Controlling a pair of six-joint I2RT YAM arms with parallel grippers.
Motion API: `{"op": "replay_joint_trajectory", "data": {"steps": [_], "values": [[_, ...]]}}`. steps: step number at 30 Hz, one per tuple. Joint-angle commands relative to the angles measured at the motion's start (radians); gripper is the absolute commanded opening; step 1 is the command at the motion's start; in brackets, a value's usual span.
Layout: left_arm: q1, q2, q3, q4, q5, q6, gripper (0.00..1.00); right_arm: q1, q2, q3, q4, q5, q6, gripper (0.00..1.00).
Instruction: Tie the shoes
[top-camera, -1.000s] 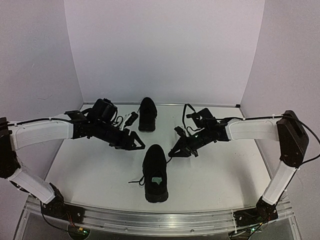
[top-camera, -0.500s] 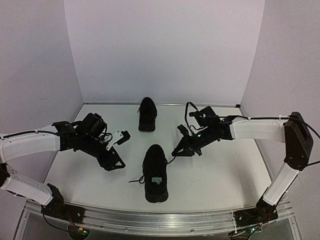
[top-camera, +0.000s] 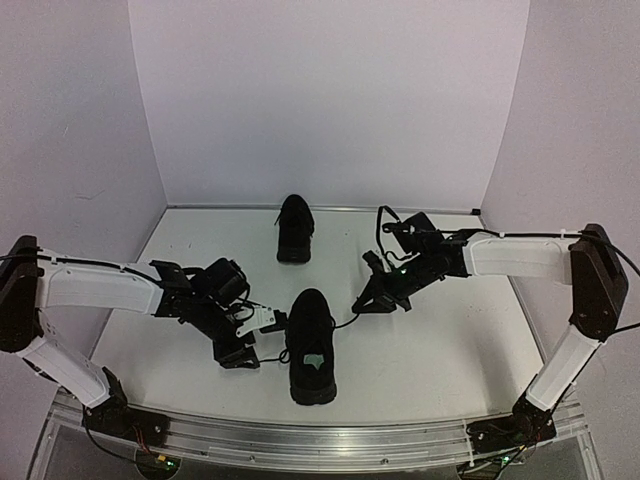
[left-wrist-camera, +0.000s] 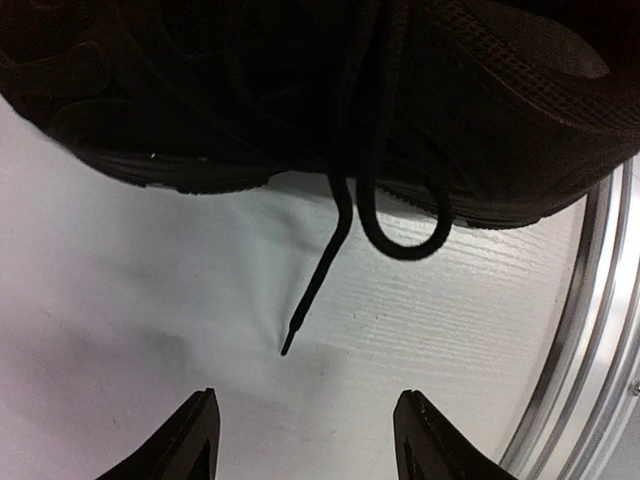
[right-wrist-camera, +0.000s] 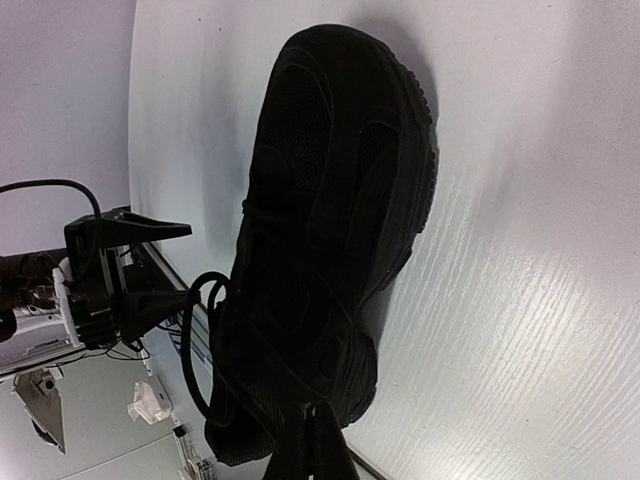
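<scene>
Left gripper: jaws wide apart, holding nothing. Loose lace end lies flat on the table just ahead, in line with the gap. The near shoe sits right beyond it.

Risk: the lace is thin and flat, so the fingers may skim over it or nudge the shoe.

Right gripper: looks pinched on the other lace, shoe just ahead. A hard pull could drag the shoe.

Far shoe: well apart from both.
</scene>
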Motion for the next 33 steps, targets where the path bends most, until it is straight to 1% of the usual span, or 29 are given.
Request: {"op": "replay_joint_trajectory", "data": {"steps": [1,5,12,15,17,21,22,23,26,32,33], "values": [[-0.020,0.069,0.003,0.112,-0.002,0.047,0.61,-0.010,-0.031,0.022,-0.015,0.011,-0.022,0.00],[-0.027,0.125,0.006,0.164,-0.006,0.074,0.60,-0.013,-0.029,0.025,-0.019,0.006,-0.027,0.00],[-0.034,0.224,0.061,0.158,-0.040,0.131,0.54,-0.017,-0.017,0.036,-0.025,-0.001,-0.029,0.00],[-0.035,0.239,0.069,0.165,-0.061,0.135,0.46,-0.021,-0.015,0.039,-0.028,0.001,-0.031,0.00],[-0.035,0.229,0.064,0.168,-0.065,0.128,0.35,-0.025,-0.018,0.039,-0.031,0.002,-0.033,0.00],[-0.035,0.185,0.049,0.139,-0.076,0.078,0.08,-0.034,-0.029,0.038,-0.037,0.010,-0.035,0.00],[-0.035,0.168,0.049,0.120,-0.075,0.055,0.03,-0.037,-0.033,0.036,-0.041,0.014,-0.036,0.00],[-0.035,0.146,0.049,0.107,-0.074,0.028,0.00,-0.040,-0.038,0.036,-0.043,0.019,-0.036,0.00],[-0.034,0.054,0.039,0.087,-0.077,-0.071,0.00,-0.054,-0.058,0.036,-0.055,0.037,-0.036,0.00],[-0.032,-0.175,0.033,0.091,-0.162,-0.294,0.00,-0.084,-0.116,0.044,-0.093,0.101,-0.040,0.00],[-0.031,-0.212,0.034,0.092,-0.197,-0.335,0.00,-0.090,-0.127,0.042,-0.101,0.112,-0.041,0.00]]}}
